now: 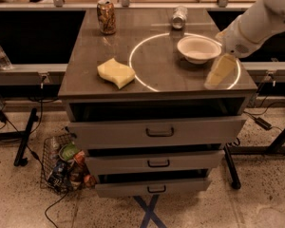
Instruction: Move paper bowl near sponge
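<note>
The white paper bowl (198,49) sits upright on the dark table top, inside the right part of a white ring marked on the table. The pale yellow sponge (116,73) with wavy edges lies left of the ring, toward the table's front. My gripper (220,71), a pale yellow wedge on the white arm, hangs over the table's front right, just right of and in front of the bowl, apart from it.
An upright can (106,16) stands at the back left and a can on its side (179,17) lies at the back middle. Three drawers (159,132) stand partly open below the top. A wire basket of items (66,164) sits on the floor at left.
</note>
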Robot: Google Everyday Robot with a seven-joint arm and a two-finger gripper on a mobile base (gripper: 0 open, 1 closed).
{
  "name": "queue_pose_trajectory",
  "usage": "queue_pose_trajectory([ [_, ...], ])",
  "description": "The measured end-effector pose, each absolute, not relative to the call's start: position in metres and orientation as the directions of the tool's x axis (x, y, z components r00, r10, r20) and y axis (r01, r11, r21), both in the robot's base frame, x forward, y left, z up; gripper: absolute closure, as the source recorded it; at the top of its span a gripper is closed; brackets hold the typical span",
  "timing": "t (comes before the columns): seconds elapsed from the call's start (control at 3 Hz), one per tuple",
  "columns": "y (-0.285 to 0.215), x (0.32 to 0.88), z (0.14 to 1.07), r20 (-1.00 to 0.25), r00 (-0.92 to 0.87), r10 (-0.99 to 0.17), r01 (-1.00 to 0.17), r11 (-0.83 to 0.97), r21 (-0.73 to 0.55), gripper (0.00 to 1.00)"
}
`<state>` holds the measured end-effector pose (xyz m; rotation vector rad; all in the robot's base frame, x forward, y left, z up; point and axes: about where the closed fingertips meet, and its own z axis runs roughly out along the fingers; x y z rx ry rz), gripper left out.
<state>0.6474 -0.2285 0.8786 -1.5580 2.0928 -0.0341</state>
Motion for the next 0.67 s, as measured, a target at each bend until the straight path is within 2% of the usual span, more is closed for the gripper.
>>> queue_pose_trajectory([
  [0.67, -0.207, 0.708, 0.859, -0.484, -0.236, -0.843, -0.872, 0.403, -0.277, 0.00],
])
